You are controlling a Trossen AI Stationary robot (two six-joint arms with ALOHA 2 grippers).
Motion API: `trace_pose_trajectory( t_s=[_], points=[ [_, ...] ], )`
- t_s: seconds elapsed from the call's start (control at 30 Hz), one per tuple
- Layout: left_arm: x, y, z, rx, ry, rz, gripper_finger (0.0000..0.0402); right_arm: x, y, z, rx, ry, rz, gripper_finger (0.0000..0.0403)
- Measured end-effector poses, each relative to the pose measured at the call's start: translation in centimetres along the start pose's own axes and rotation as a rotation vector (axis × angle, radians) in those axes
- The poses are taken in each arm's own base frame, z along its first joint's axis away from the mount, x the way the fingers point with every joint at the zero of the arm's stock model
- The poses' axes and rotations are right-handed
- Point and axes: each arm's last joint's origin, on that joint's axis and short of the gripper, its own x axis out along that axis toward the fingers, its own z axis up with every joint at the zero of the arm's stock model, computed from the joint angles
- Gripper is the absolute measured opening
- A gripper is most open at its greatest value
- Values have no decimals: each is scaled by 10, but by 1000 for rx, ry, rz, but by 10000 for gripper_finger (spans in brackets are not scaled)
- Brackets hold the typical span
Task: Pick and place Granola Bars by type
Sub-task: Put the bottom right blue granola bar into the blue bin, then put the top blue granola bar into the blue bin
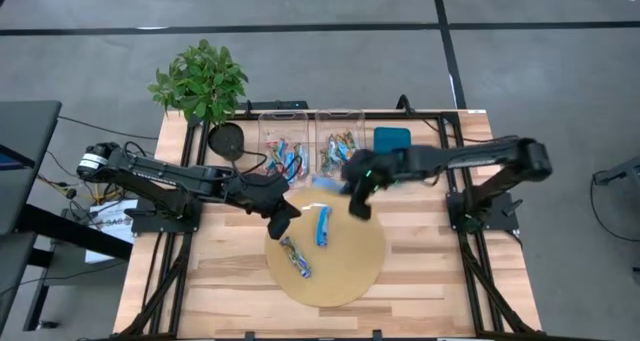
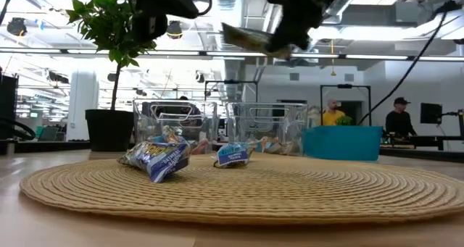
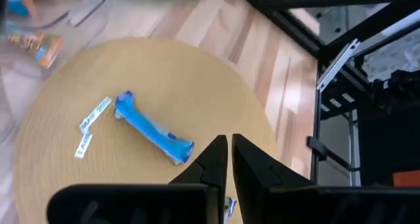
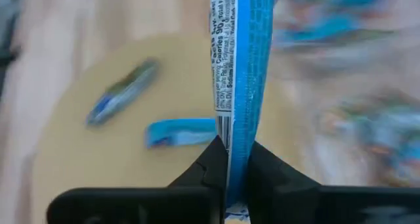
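Two granola bars lie flat on a round woven mat (image 1: 345,276): a bright blue one (image 1: 322,226) and a blue-and-brown one (image 1: 295,257). They also show in the low view as the blue bar (image 2: 233,154) and the mixed bar (image 2: 156,158). My right gripper (image 1: 358,199) hovers over the mat's far part, shut on a third, blue bar (image 4: 239,66). My left gripper (image 3: 230,155) is shut and empty, above the mat's left part near the blue bar (image 3: 154,129). More bars lie in two clear bins (image 1: 285,146) (image 1: 340,146). My right gripper pinches the blue bar between its two fingers by one end (image 4: 236,152). The rest of the wrapper runs straight out ahead of the fingers. The bar (image 2: 254,38) is lifted clear, high above the mat, roughly level and sticking out sideways from the gripper.
The clear bins stand side by side at the table's far edge, with a teal tray (image 1: 392,138) to their right. A potted plant (image 1: 200,81) and a round black object (image 1: 227,141) sit at the far left corner. People stand in the room behind.
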Motion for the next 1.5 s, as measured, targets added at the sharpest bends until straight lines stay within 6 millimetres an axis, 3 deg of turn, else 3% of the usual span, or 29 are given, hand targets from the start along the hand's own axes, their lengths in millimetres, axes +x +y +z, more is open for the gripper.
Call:
trace_pose_trajectory(
  t_s=[0.2, 0.37, 0.57, 0.7, 0.9, 1.23, 1.5],
  points=[
    [0, -3, 3, 38, -31, -26, 15, -50, -45, -9, 275, -6, -288, 17],
    [0, -4, 5, 39, -46, -38, 15, -65, -79, -30, 597, 96, -507, 31],
    [0, -5, 6, 38, -66, -53, 15, -53, -106, -44, 809, 227, -612, 34],
    [0, -5, 6, 38, -68, -47, 15, -40, -117, -52, 858, 344, -638, 35],
    [0, -5, 6, 45, -70, -46, 15, -26, -125, -64, 834, 524, -659, 44],
    [0, -5, 6, 49, -67, -44, 15, -25, -120, -55, 722, 454, -606, 138],
    [0, -5, 6, 53, -73, -36, 15, -33, -85, -36, 539, 282, -419, 196]
  ],
)
